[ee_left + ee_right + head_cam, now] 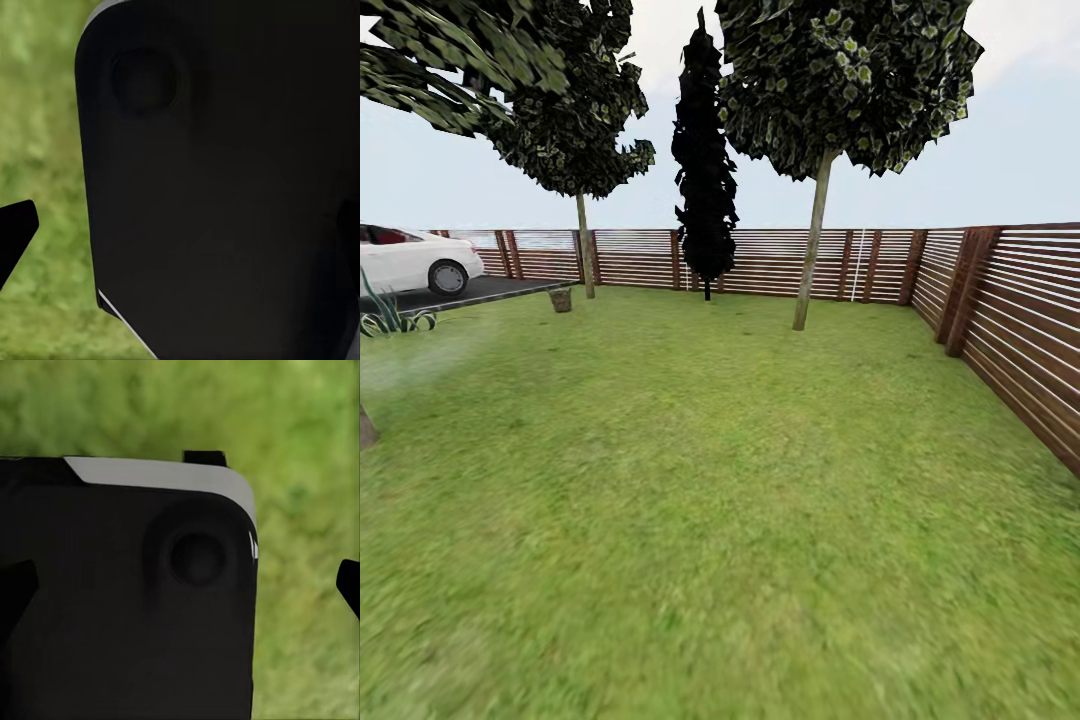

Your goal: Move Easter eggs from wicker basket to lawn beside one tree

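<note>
The lawn (700,520) takes the whole lower half of the head view, a wide stretch of short green grass, blurred toward the bottom edge. Around it runs the brown slatted fence (1020,320), which crosses the middle of the frame and comes forward along the right side; together they make the garden.

Against the fence stand the trees. A pale-trunked tree (812,250) rises a little right of centre, slightly leaning, its dark crown in the upper right. A second leafy tree (585,245) stands further back, in the upper left part. Between them is a narrow black cypress-shaped tree (705,170), which is also a candidate. At the far left edge there is a white car (415,262) on a dark driveway (490,290), and a small brown object (561,299) sits on the grass just beside the driveway's corner; it is too small to tell whether this is the basket.

No egg can be identified, so I judge that the task is at its beginning or in a travelling phase: the eggs must first be found, lifted out and carried to one tree.

In both wrist views a dark body part of the robot (225,187) covers most of the frame, with grass behind. Black finger tips show at the edges, but I cannot tell how the jaws of either gripper stand.
</note>
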Controlling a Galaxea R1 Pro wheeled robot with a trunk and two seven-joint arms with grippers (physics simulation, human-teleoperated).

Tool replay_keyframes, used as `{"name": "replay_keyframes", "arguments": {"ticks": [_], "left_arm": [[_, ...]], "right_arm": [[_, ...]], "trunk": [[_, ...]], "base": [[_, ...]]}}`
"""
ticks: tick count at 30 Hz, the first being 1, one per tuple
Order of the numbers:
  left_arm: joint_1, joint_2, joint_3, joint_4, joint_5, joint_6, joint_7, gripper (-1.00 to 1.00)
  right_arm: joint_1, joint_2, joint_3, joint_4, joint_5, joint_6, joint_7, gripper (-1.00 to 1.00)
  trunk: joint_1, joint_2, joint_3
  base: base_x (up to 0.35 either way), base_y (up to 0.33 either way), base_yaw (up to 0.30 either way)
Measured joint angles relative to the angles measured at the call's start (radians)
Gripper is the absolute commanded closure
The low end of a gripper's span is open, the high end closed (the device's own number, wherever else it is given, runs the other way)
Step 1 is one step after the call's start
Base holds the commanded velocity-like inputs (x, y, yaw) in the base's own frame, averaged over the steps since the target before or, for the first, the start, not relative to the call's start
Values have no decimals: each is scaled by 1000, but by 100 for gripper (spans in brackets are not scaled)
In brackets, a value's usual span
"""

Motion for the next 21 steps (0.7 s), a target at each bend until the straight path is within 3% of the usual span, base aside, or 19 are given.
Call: {"name": "replay_keyframes", "arguments": {"ticks": [2, 3, 15, 21], "left_arm": [[0, 0, 0, 0, 0, 0, 0, -100], [0, 0, 0, 0, 0, 0, 0, -100], [0, 0, 0, 0, 0, 0, 0, -100], [0, 0, 0, 0, 1, 0, 0, -100]], "right_arm": [[0, 1, 0, 1, 1, -11, -1, -100], [0, 2, 0, 1, 1, -66, -1, -100], [0, 3, 0, 2, -4, -72, -5, -100], [0, -2, 0, 2, -3, -65, -3, -100]], "trunk": [[0, 0, 0], [0, 0, 0], [0, 0, -4], [0, 0, -6]], "base": [[0, 0, 173], [0, 0, 246], [0, 0, 269], [0, 0, 69]]}}
